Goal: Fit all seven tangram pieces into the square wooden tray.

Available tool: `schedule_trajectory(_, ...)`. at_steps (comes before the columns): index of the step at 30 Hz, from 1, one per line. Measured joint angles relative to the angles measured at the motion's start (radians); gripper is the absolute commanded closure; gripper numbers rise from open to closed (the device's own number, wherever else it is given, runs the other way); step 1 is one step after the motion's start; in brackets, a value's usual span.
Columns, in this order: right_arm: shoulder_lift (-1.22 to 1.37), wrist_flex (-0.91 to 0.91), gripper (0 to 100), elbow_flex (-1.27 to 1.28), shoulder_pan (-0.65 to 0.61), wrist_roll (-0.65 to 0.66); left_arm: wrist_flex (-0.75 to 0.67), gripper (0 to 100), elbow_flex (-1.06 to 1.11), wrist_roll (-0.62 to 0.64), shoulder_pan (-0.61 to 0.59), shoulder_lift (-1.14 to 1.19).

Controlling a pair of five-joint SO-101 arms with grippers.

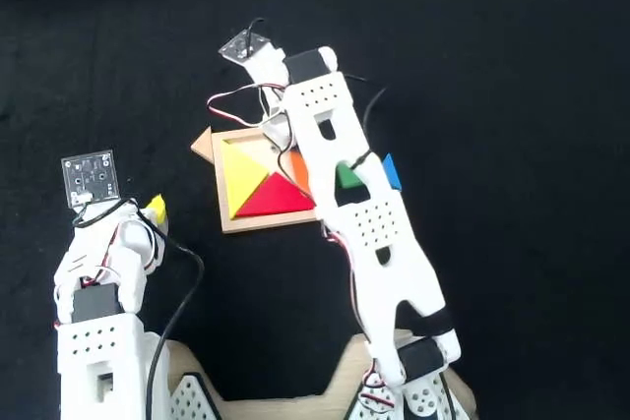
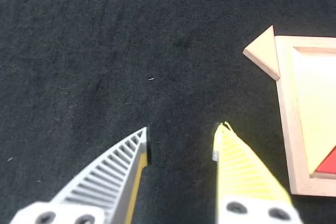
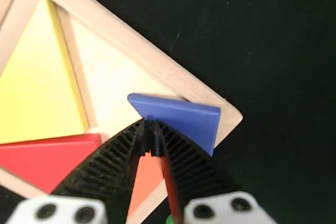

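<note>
The square wooden tray lies on the black desk under the right arm. A yellow triangle and a red triangle sit flat inside it, with an orange piece beside the red one. A blue piece rests tilted over one tray corner, partly on the rim. The right hand is clenched with its tips against that piece's near edge; I cannot tell whether it pinches a corner of it. Just off another tray corner a plain wooden triangle touches the rim. Beyond the right arm, a green piece and another blue piece lie on the desk. The left hand is released, fingers spread over bare desk near the tray.
</note>
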Motion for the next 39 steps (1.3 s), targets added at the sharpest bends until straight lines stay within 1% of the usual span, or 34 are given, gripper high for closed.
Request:
schedule_trajectory(6,0.037,0.008,98.8,-0.141,-0.002,0.0,0.0,79,0.0,0.0,0.0,0.0)
schedule_trajectory(9,0.037,0.029,98.8,-0.267,-0.002,-0.035,0.0,79,0.0,0.0,0.0,0.0)
schedule_trajectory(11,0.02,0.029,98.8,-0.301,0.014,-0.057,0.0,79,0.0,0.0,0.0,0.0)
schedule_trajectory(14,-0.006,0.031,98.8,-0.278,0.057,-0.06,0.0,79,0.0,0.0,0.0,0.0)
schedule_trajectory(18,-0.012,0.031,98.8,-0.163,0.1,-0.06,0.0,79,0.0,0.0,0.0,0.0)
schedule_trajectory(24,-0.012,0.025,98.7,-0.133,0.176,-0.049,0.0,79,0.0,0.0,0.0,0.0)
schedule_trajectory(27,-0.012,0.028,98.8,-0.1,0.172,-0.009,0.0,79,0.0,0.0,0.0,0.0)
schedule_trajectory(32,0.035,0.028,98.8,-0.087,0.166,-0.003,0.0,79,0.0,0.0,0.0,0.0)
schedule_trajectory(39,0.046,0.031,98.8,-0.04,0.08,-0.002,0.0,79,0.0,0.0,0.0,0.0)
